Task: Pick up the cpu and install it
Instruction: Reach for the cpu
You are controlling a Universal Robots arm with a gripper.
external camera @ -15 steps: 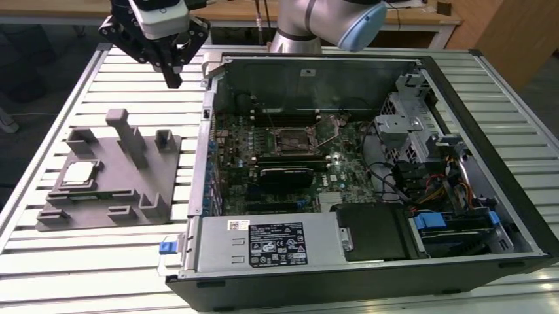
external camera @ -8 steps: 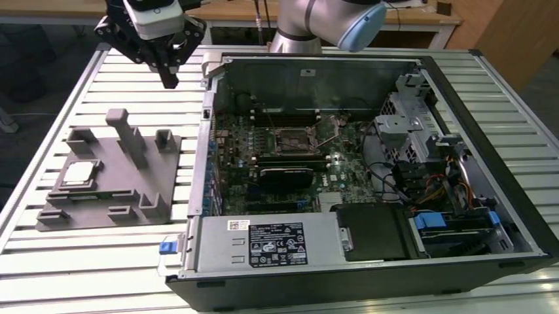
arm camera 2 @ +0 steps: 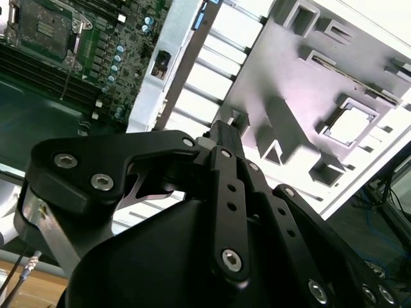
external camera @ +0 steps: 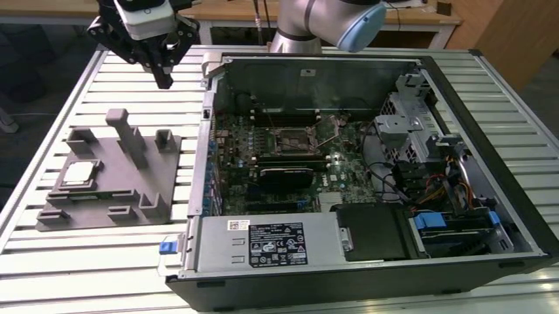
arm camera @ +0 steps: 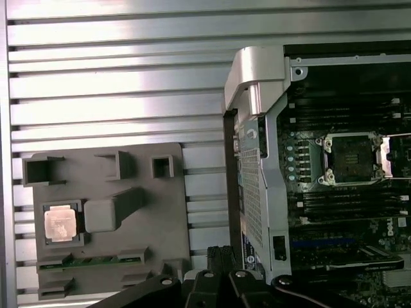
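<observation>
The cpu (external camera: 78, 173) is a small silvery square lying flat in a recess of the grey tray (external camera: 131, 196), at the exterior view's left. Both wrist views also show the cpu (arm camera: 60, 224) (arm camera 2: 350, 125) in that recess. My gripper (external camera: 163, 80) hangs high above the slatted table, beyond the tray's far side and apart from the cpu. Its fingers (arm camera: 221, 255) are shut together with nothing between them. The dark socket frame (external camera: 297, 137) sits on the motherboard inside the open computer case, with its thin lever swung out, and the socket (arm camera: 352, 157) looks uncovered.
The open computer case (external camera: 367, 275) fills the exterior view's middle and right; its metal side wall (external camera: 209, 118) rises between the tray and the motherboard. The tray carries several upright posts (external camera: 122, 127). Cables and drive bays (external camera: 436, 190) crowd the case's right side.
</observation>
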